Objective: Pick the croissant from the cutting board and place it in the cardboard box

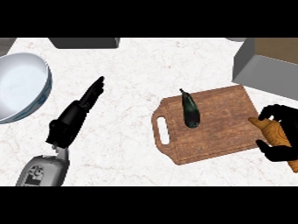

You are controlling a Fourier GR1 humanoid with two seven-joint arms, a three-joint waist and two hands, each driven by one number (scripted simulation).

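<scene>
The golden-brown croissant (277, 141) is held up at the right edge of the wooden cutting board (216, 131), partly over its rim. My right hand (292, 131) is curled round it, fingers above and thumb below. The cardboard box (277, 63) stands at the upper right, its grey flaps open and its brown inside showing. My left hand (77, 114) rests open on the counter left of the board, fingers straight and pointing up-right.
A dark eggplant (190, 110) lies on the board's left half, near the handle slot. A large white bowl (12, 87) sits at the far left. A grey object (83, 42) stands at the top edge.
</scene>
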